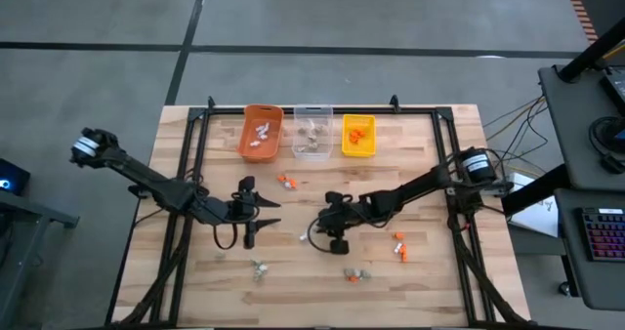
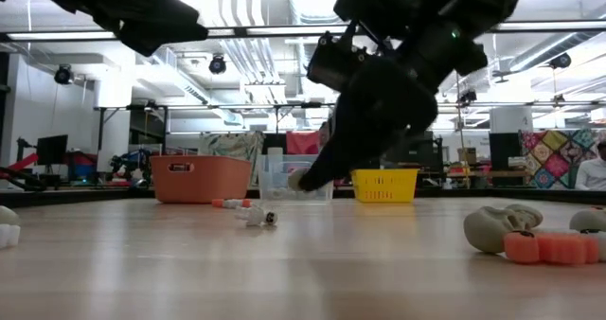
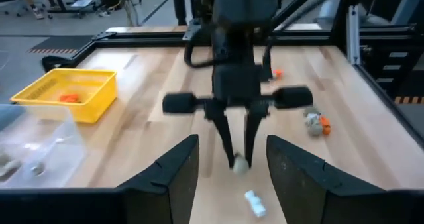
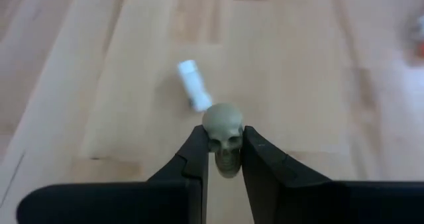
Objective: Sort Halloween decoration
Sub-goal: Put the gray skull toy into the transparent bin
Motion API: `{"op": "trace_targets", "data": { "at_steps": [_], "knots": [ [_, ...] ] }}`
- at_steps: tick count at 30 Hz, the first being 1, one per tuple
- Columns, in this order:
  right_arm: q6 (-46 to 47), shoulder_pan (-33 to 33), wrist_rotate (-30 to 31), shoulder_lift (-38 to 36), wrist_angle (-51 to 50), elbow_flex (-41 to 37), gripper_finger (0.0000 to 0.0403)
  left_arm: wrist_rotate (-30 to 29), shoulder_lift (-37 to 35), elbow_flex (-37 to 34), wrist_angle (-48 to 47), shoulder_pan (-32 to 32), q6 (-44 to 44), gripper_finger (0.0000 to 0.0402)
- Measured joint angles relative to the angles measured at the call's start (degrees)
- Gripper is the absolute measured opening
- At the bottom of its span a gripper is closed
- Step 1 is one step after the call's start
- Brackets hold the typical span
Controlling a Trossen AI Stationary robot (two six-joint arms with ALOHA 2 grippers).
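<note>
A small grey-tan skull (image 4: 224, 136) sits pinched between the two fingers of my right pincer (image 4: 224, 159), narrow around it, low over the wooden table (image 1: 430, 281). Just beyond the skull lies a little white trinket (image 4: 193, 83), apart from it. Measured from the skull, the orange bin (image 1: 262, 133), clear bin (image 1: 312, 131) and yellow bin (image 1: 358, 136) stand in a row well away at the table's far edge. My left pincer (image 1: 258, 213) hangs near the skull on its other side, fingers partly open, holding nothing.
</note>
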Motion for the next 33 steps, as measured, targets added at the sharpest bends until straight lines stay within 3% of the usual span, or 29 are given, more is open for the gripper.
{"op": "trace_targets", "data": {
  "at_steps": [5, 14, 27, 33],
  "knots": [
    [0.09, -3.18, 0.35, -3.94, -5.11, 1.24, 0.0054, -2.88, -3.68, -0.02, -6.2, 0.0, -0.45, 0.016],
    [-8.43, -11.66, 1.59, -3.31, -20.11, 13.31, 0.0054, -7.4, -7.0, -0.02, -12.3, -0.02, -0.34, 0.016],
    [-19.48, -21.81, 1.47, 2.08, -21.53, 27.14, 0.0054, -10.19, -12.97, -0.02, -20.57, -0.02, -1.33, 0.016],
    [-21.86, -25.35, 1.42, 5.36, -21.56, 32.32, 0.0054, -11.88, -16.98, -0.02, -22.02, -0.02, -5.65, 0.016]
  ]
}}
